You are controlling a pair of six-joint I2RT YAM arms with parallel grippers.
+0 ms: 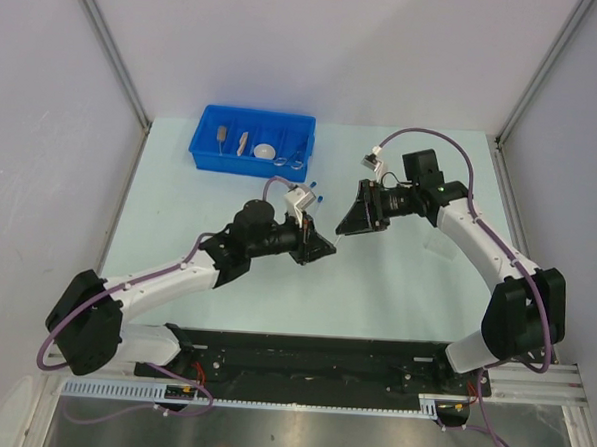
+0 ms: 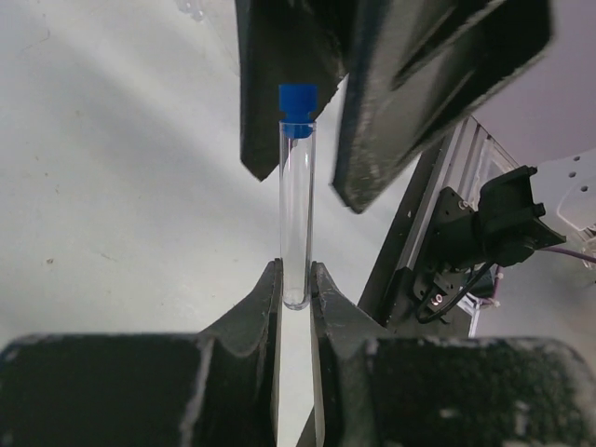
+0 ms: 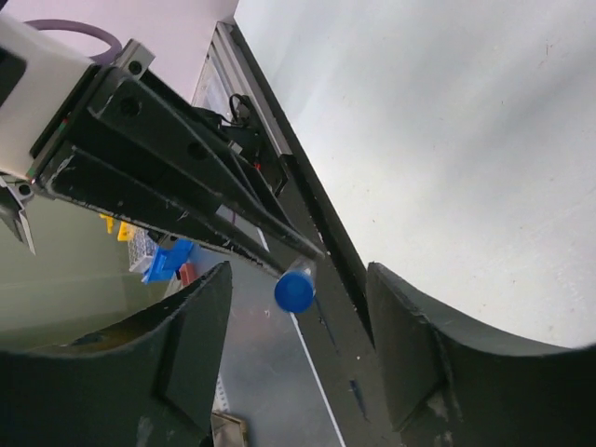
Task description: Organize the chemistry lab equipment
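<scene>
Tube: the clear tube (image 2: 297, 214) is in the air above the table (image 1: 395, 299), near the middle of the top view, and it rests on nothing.
Long axis: in the left wrist view it runs straight up the frame, with the round closed end at the bottom and the blue cap (image 2: 298, 101) at the top. So it points from the left tool toward the right tool.
Left tool: the left tool (image 2: 296, 279) is clamped on the round bottom end only; the rest of the tube stands free.
Right tool: the right tool (image 3: 298, 275) has its jaws apart, one on each side of the cap. In the right wrist view I see a free gap on both sides, so nothing touches.
Nearer arm: the right arm is nearer to the cap end, the left arm holds the other end.
Coming move: I judge this is a handover. I would close the right tool across the axis just under the cap, and release the left one only after that.
Risk: the left grip is short, so a push from the side may tilt the tube.
</scene>
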